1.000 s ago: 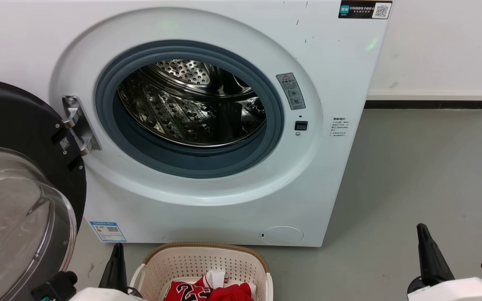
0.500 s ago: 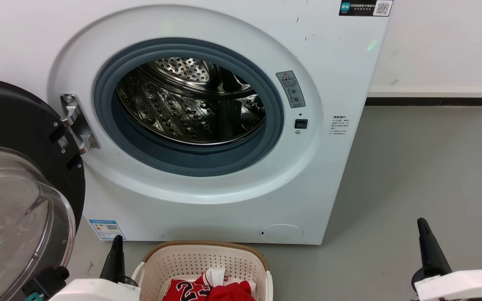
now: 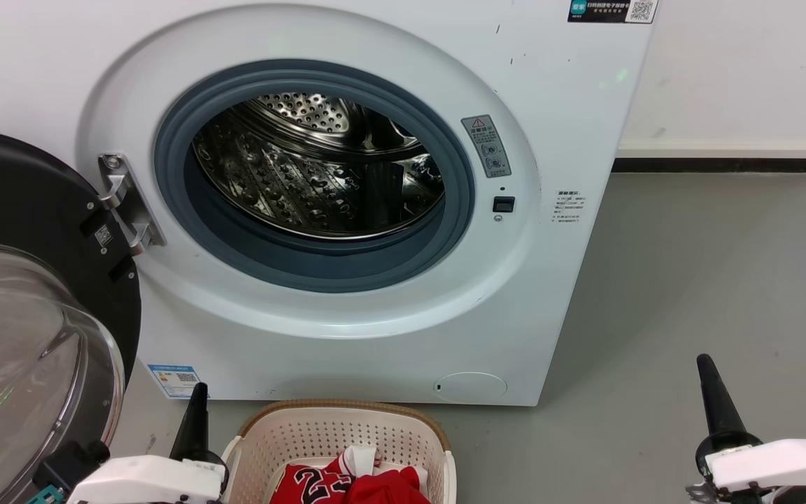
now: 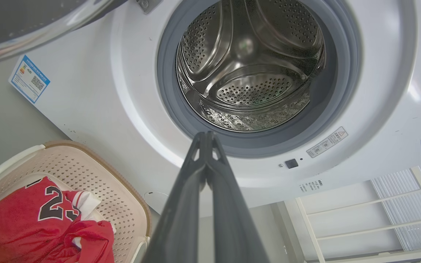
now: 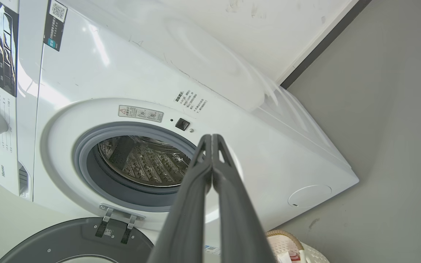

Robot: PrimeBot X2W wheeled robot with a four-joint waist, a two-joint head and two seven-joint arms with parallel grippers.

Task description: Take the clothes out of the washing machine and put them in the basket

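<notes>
The white washing machine (image 3: 347,336) stands in front of me, its door (image 3: 32,336) swung open to the left. Its steel drum (image 3: 319,175) shows bare metal, also in the left wrist view (image 4: 250,69). The red clothes (image 3: 350,483), one a jersey numbered 23, lie in the cream basket (image 3: 336,427) at the bottom centre, seen too in the left wrist view (image 4: 42,223). My left gripper (image 3: 196,399) is shut with nothing in it, just left of the basket (image 4: 122,204). My right gripper (image 3: 707,371) is shut and bare over the floor at the lower right.
Grey floor (image 3: 711,280) stretches to the right of the machine up to a white wall with a dark skirting (image 3: 718,165). The open door takes up the left side. A white rack (image 4: 360,219) shows in the left wrist view.
The picture has shifted slightly as the camera moved. Both pale forearms have come further into view at the bottom edge; grippers stay shut and clothes stay in the basket.
</notes>
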